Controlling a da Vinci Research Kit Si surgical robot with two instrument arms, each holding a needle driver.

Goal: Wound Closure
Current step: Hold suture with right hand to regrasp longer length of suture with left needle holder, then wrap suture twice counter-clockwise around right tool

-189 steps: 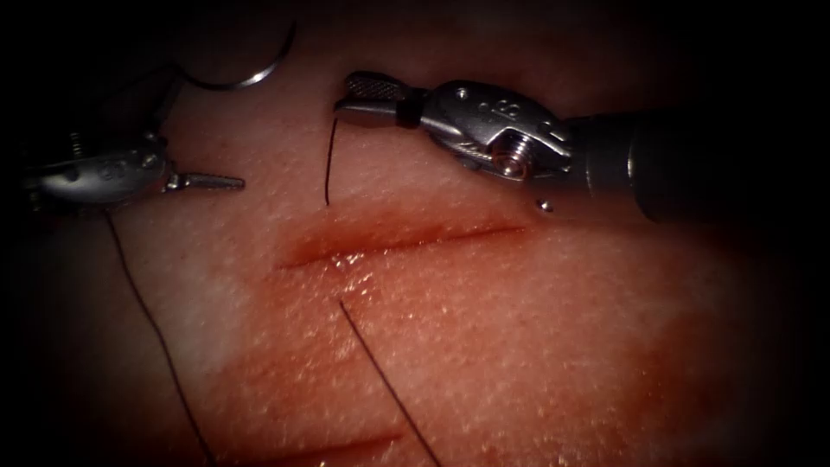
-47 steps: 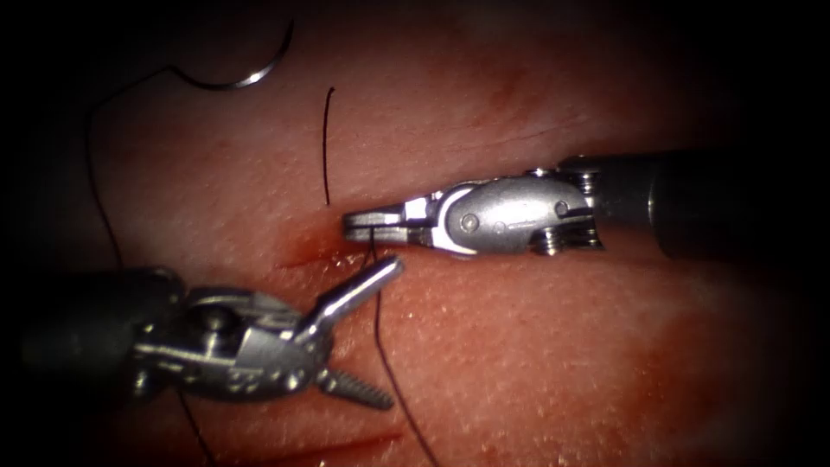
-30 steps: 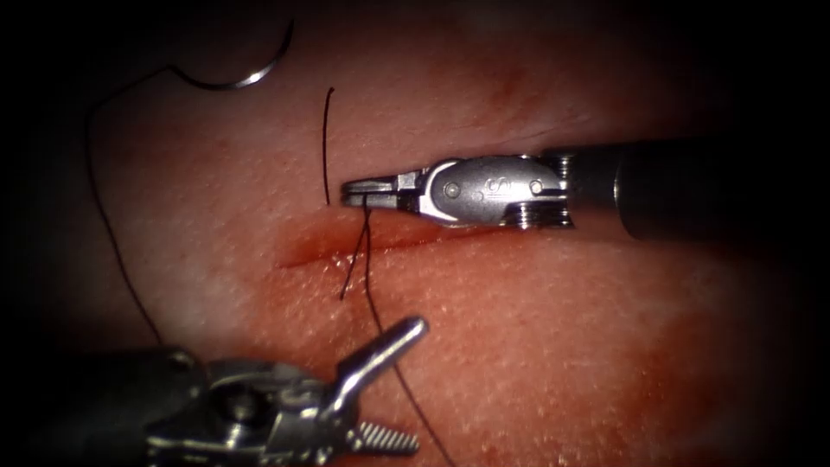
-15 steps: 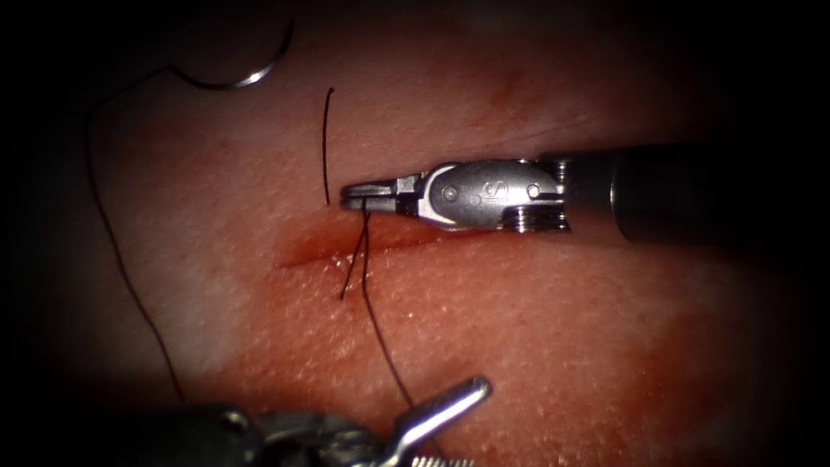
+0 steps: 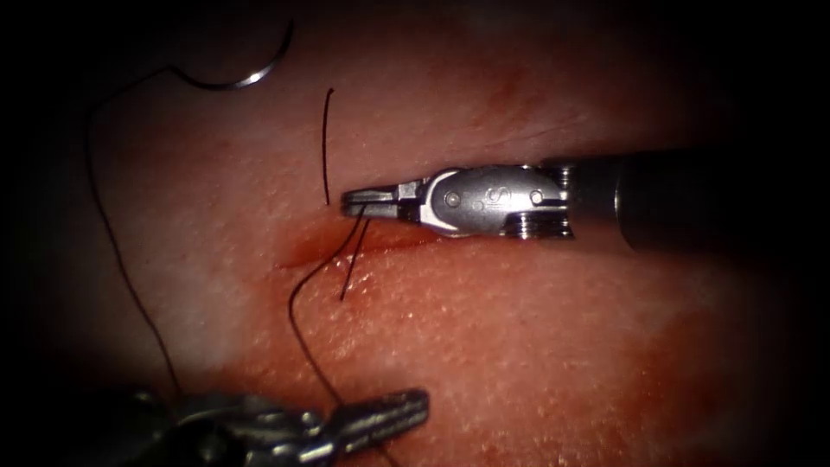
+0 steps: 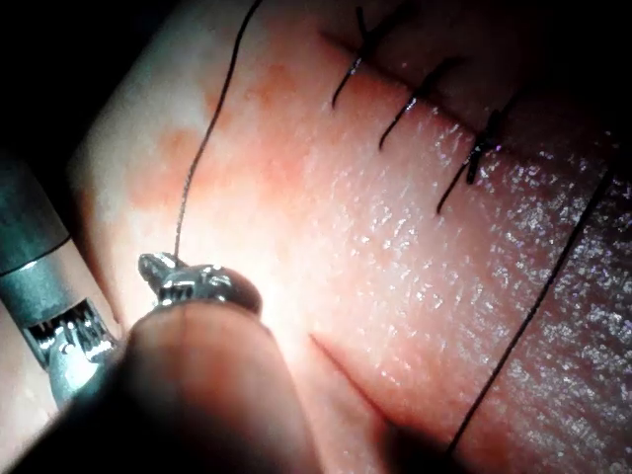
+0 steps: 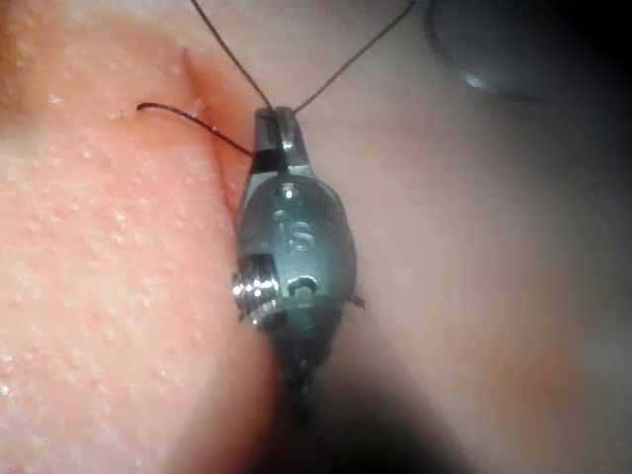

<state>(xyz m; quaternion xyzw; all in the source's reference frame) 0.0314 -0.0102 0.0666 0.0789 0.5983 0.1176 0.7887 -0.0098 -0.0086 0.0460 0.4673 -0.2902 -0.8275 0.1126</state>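
Pink tissue [image 5: 536, 329] spans the scene, its cut [image 5: 380, 240] running left to right. Right gripper [image 5: 356, 202] is clamped on the thread [image 5: 298, 298] just above the cut, propping a strand clear. Left gripper [image 5: 406, 406], low and near, grips that strand, jaws closed. Needle [image 5: 246, 73] lies free, far left, outside the tissue. Left tool's body is cut off.

The left gripper [image 6: 163, 272] is seen from very close, with a shiny metal tip. A thin dark thread [image 6: 202, 148] comes to that tip and runs away across the tissue [image 6: 326, 237], which is pink and wet. Three dark stitches [image 6: 415, 99] sit in a row on the tissue. An open cut [image 6: 351, 380] lies near the gripper. Another long thread [image 6: 538, 306] runs straight over the tissue beside the cut.
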